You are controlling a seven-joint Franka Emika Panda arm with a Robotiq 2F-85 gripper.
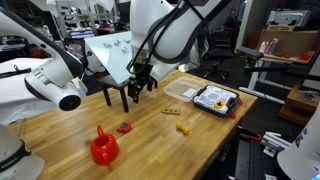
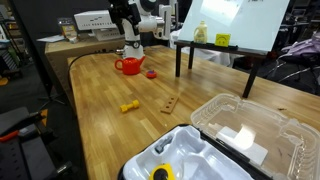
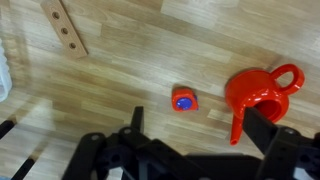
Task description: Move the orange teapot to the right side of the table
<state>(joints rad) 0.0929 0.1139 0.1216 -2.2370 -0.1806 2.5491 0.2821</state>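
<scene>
The orange teapot (image 1: 103,148) stands on the wooden table (image 1: 160,150) near its front left corner. It also shows in an exterior view (image 2: 130,66) and at the right of the wrist view (image 3: 258,92), spout pointing down in the picture. My gripper (image 1: 140,85) hangs above the table in front of the stand, well away from the teapot. In the wrist view the gripper (image 3: 198,130) is open and empty, high over the table, with the teapot just beyond its right finger.
A small red-and-purple block (image 3: 184,99) lies beside the teapot. A yellow piece (image 1: 183,128) and a wooden strip with holes (image 1: 172,111) lie mid-table. A black-legged stand with a white board (image 1: 115,55) and a plastic container (image 1: 215,99) stand further back.
</scene>
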